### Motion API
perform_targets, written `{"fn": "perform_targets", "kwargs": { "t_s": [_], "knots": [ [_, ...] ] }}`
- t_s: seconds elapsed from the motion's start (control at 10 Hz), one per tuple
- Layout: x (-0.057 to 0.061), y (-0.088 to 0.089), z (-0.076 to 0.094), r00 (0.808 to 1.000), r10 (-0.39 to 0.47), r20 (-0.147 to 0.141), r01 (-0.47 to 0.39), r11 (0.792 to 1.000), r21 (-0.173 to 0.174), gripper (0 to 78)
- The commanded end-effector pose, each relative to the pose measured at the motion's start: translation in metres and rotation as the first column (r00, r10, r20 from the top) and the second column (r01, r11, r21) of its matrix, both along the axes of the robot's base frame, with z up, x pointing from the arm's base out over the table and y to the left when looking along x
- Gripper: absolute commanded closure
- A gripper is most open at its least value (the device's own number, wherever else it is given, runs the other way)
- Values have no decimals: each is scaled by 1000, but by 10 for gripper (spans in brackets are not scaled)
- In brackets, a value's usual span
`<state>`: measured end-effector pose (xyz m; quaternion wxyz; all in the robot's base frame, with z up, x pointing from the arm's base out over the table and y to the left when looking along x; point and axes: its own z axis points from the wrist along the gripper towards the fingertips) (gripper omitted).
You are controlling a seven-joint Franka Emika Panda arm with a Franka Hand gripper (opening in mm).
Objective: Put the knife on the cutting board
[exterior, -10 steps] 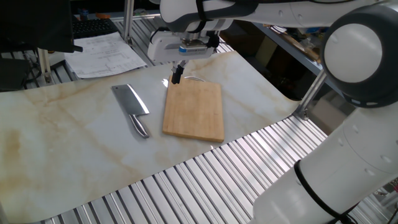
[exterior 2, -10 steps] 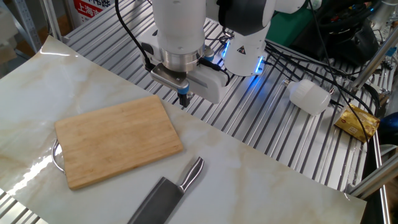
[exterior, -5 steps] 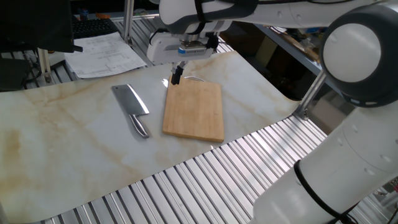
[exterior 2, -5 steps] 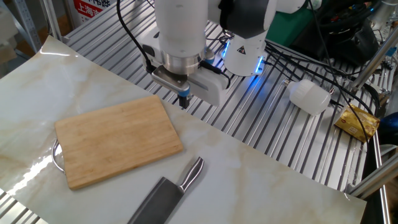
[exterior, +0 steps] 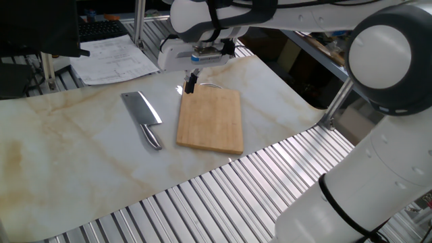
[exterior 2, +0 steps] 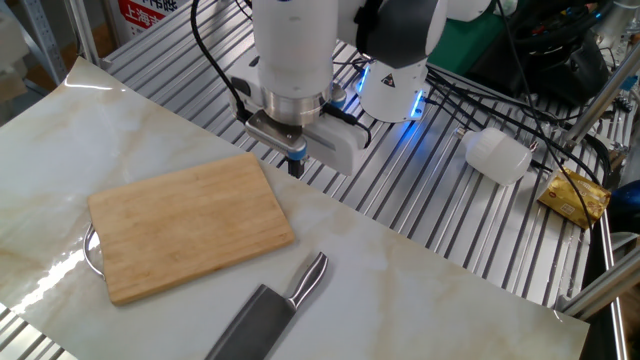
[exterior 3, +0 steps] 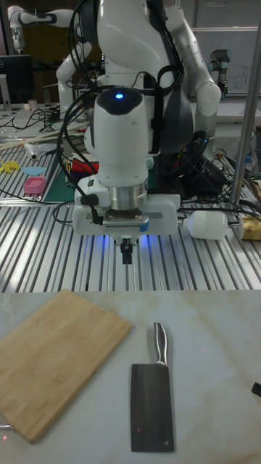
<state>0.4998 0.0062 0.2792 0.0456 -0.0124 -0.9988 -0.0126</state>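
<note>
One knife (exterior 3: 151, 402), one cutting board (exterior 3: 56, 357), apart on table (exterior: 81, 142).

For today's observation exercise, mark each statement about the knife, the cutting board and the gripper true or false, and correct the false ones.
1. The knife lies on the cutting board. False: it lies on the marble-patterned mat beside the board.
2. The gripper holds nothing. True.
3. The board is bare. True.
4. The fingers touch the knife's handle. False: they hang apart from it, near the board's corner.
5. The knife's handle points toward the robot's base in the tall fixed view. True.
</note>
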Motion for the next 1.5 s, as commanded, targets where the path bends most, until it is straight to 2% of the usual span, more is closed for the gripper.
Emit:
{"fn": "perform_targets", "kwargs": {
  "t_s": [0.1,0.2,0.3,0.4,0.6,1.1,1.3,1.5],
  "knots": [
    [6,2,-23,1000,-13,14,13,1000,-18,776],
    [6,3,-32,1000,-15,25,16,999,-35,776],
    [7,4,-40,999,-14,51,16,999,-38,776],
    [7,5,-49,998,-9,55,11,999,-36,776],
    [7,7,-60,999,9,49,-6,998,-60,776],
    [6,7,-60,1000,4,31,-1,997,-81,776],
    [6,7,-60,1000,-1,27,3,998,-70,776],
    [6,7,-60,1000,15,9,-15,998,-64,776]
  ]
}}
